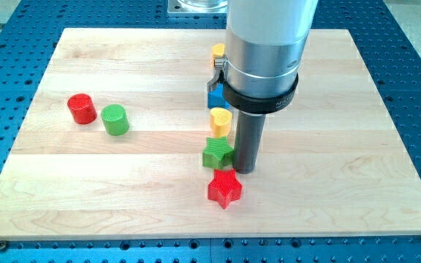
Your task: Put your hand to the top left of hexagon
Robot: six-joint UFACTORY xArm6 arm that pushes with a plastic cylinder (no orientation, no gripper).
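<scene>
Yellow block [220, 120], a heart, sits just up-left of the plain rod's tip [245, 171]; green star [216, 152] crowds its left, red star [224, 188] lies below-left.

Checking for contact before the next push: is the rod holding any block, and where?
Nothing is held. My tip only stands at the right of the green star block, above the red star block.

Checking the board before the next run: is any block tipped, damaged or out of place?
Nothing stands out. The red cylinder and green cylinder stand upright, apart from the rest. The green star and red star lie flat beside my tip. The arm partly hides the blue block and top yellow block.
</scene>
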